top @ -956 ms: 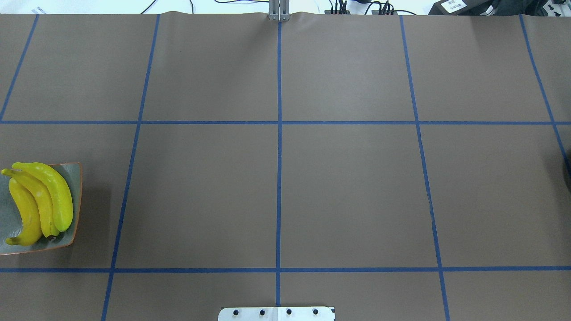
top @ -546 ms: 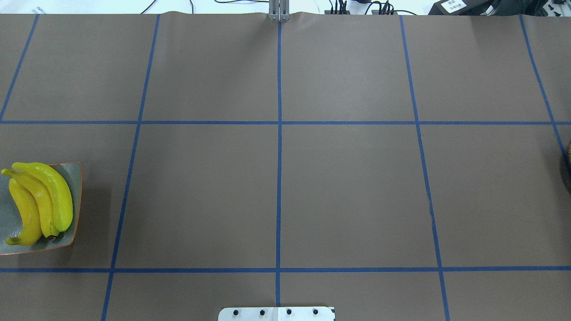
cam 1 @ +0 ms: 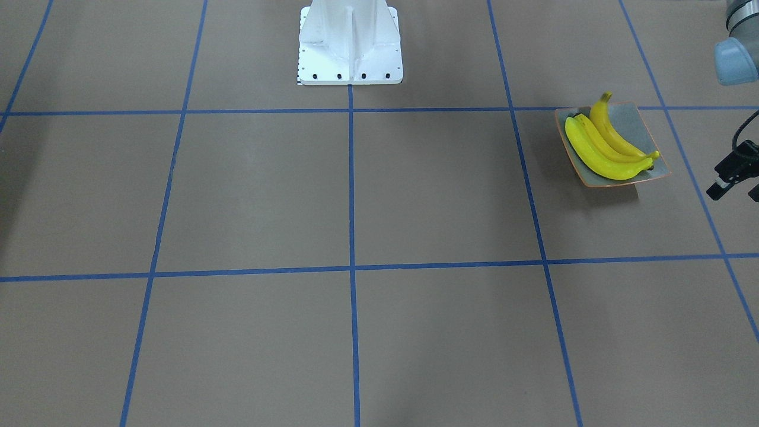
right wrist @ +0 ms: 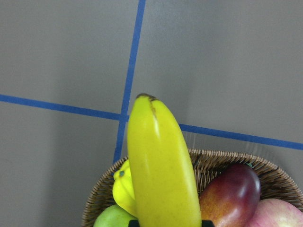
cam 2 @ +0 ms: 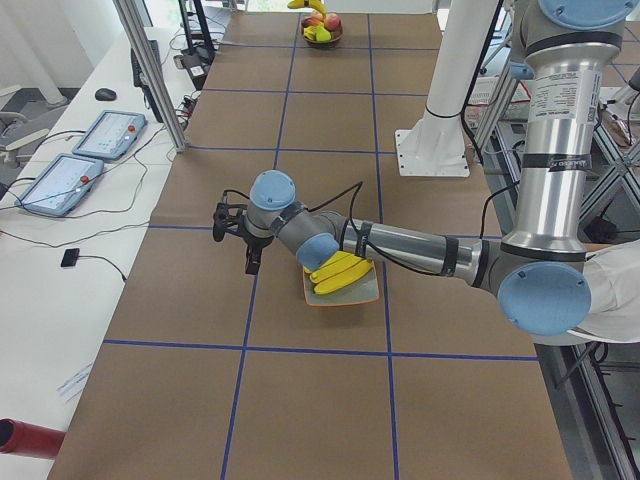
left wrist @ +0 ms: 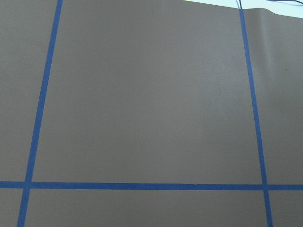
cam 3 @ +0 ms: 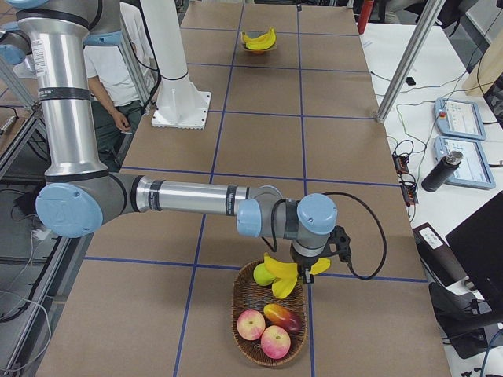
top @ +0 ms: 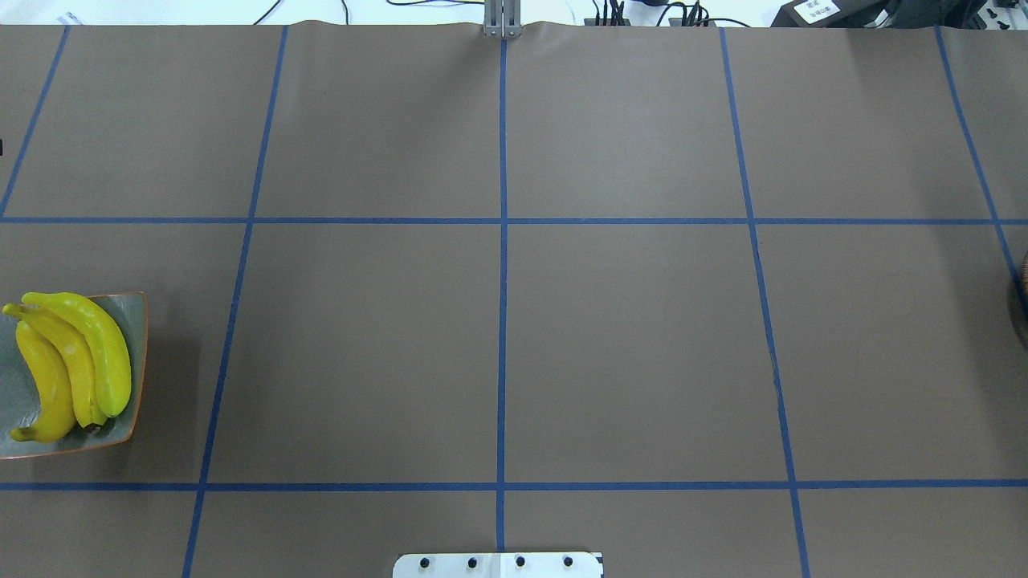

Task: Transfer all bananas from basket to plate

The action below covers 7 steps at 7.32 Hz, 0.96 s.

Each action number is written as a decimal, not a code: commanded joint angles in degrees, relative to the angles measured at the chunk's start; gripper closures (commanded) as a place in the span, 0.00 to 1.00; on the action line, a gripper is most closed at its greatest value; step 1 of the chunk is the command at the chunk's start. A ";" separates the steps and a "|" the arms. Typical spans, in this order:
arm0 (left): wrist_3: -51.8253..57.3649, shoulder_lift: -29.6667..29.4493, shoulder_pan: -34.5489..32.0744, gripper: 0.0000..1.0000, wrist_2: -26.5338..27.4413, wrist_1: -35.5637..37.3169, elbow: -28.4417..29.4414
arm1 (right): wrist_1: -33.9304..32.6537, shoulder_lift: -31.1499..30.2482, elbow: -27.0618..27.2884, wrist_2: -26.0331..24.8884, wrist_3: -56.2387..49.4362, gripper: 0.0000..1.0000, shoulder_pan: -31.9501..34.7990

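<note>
**A:** If regripping the banana [right wrist: 161, 165] pinched in the right claw [cam 3: 302, 264] just over the basket [right wrist: 222, 158], grab mid-body. Probably light, stiff, slick.

**B:** Yep. Way across from the basket: plate [cam 1: 634, 115] with three bananas [cam 1: 605, 151], plus left claw [cam 1: 734, 193], spread wide, empty.

Two red apples [cam 3: 251, 323], a mango [cam 3: 283, 316] — blue tape lines [top: 503, 321] cross the table [top: 642, 361].

Worktop [top: 626, 337] is covered in brown paper, marked into big squares with blue tape [top: 503, 321]. Along the far edge there's a white desk [cam 2: 60, 250] with two touchscreen pendants [cam 2: 103, 135], a mouse [cam 2: 106, 94] and a bunch of cable plugs [top: 610, 14]. Aluminium frame posts [cam 2: 150, 70] stand along that edge too. A black bottle [cam 3: 438, 172] sits by the pendants. Lighting's even, shadows pretty soft.
</note>
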 commanded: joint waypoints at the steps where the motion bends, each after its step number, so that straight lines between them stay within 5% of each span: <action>1: -8.02 -1.63 0.07 0.01 -2.24 -0.36 -0.57 | -11.84 8.33 1.66 0.51 6.23 1.00 -0.65; 7: -29.99 -16.29 1.82 0.01 -5.16 -0.37 1.88 | -11.78 16.08 10.35 6.64 44.43 1.00 -15.49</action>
